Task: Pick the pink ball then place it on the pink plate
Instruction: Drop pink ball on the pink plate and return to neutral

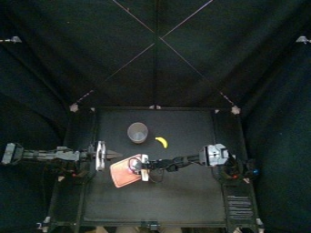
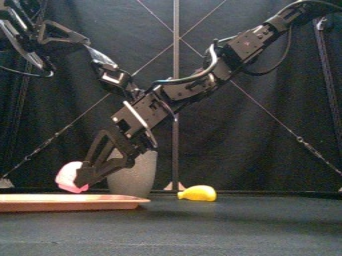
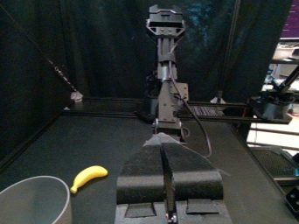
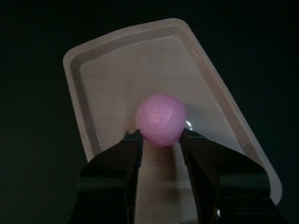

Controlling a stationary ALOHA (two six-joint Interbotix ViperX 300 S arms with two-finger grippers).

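The pink ball (image 4: 159, 118) sits between the jaws of my right gripper (image 4: 162, 140), which is shut on it. In the front view the ball (image 2: 67, 177) hangs just above the flat pink plate (image 2: 54, 202) at the table's left. From above, the right arm reaches across from the right to the plate (image 1: 118, 177). The plate (image 4: 105, 70) fills the right wrist view behind the ball. My left gripper (image 3: 167, 147) rests shut and empty at the left, above the table.
A tall grey speckled cup (image 2: 131, 180) stands just behind the plate, also seen from above as the cup (image 1: 138, 132). A yellow toy banana (image 2: 197, 193) lies to its right on the table. The left wrist view shows both cup (image 3: 33, 201) and banana (image 3: 87, 178).
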